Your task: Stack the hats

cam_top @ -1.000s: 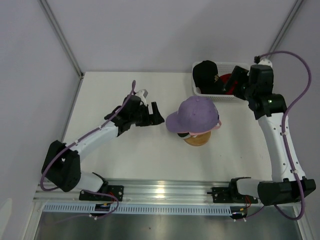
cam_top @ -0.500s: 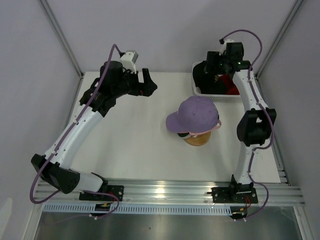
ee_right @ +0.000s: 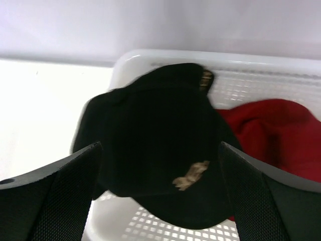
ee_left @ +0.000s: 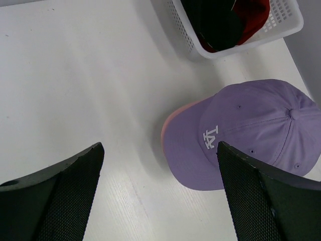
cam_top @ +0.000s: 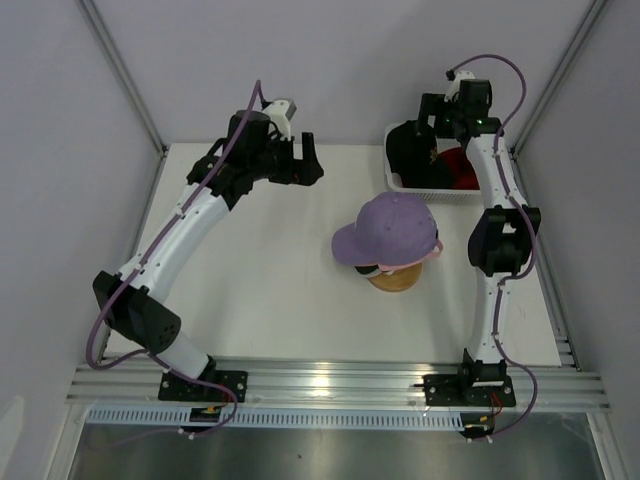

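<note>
White mesh basket (cam_top: pixel 418 190) at the table's far right held a black hat (cam_top: pixel 408 150) and a red hat (cam_top: pixel 463 168) side by side. The lavender hat (cam_top: pixel 395 228) sat on the wooden stand (cam_top: pixel 392 281), outside the basket. The right gripper (ee_right: pixel 159 145) hung spread wide above the black hat, grasping nothing. The left gripper (cam_top: pixel 300 160) gaped empty too.

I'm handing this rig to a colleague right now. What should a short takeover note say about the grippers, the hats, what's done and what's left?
Left gripper: jaws open, empty, above the table, off to the side of the stack.
Right gripper: jaws open, empty, over the black hat in the white basket.
Done: the lavender hat tops the stack on the wooden stand, and the pink hat peeks out beneath it.
Left: the black hat and the red hat, both in the basket, need to go onto the stack.
</note>
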Motion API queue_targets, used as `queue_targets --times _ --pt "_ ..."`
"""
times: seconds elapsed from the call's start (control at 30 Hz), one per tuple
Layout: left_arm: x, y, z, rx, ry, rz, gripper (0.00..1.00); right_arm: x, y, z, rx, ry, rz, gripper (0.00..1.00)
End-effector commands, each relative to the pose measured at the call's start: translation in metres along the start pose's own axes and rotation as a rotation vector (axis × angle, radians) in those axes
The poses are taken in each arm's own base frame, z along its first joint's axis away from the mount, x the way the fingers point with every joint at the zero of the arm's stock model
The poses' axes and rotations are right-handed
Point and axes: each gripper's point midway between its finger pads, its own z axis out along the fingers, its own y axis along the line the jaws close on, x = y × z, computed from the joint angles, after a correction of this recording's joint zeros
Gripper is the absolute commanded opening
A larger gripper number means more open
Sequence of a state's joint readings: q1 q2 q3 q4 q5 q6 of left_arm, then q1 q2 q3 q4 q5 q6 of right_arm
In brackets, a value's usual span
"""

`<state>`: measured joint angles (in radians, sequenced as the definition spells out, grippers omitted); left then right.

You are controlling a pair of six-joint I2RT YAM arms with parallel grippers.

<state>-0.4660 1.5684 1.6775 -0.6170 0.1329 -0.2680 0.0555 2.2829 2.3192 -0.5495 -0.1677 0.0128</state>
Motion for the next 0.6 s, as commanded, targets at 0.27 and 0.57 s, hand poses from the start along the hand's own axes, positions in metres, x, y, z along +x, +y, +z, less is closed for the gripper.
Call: queue_targets --times 0.27,0.57 --pt "-0.022 0.003 0.009 -0.026 -0.053 0.011 0.96 0.008 -0.160 -0.042 0.180 -0.020 0.364 0.99" --pt "-0.019 0.012 0.021 -0.051 -0.029 -0.010 0.96 0.060 -0.170 -0.020 0.180 0.118 0.276 1.00"
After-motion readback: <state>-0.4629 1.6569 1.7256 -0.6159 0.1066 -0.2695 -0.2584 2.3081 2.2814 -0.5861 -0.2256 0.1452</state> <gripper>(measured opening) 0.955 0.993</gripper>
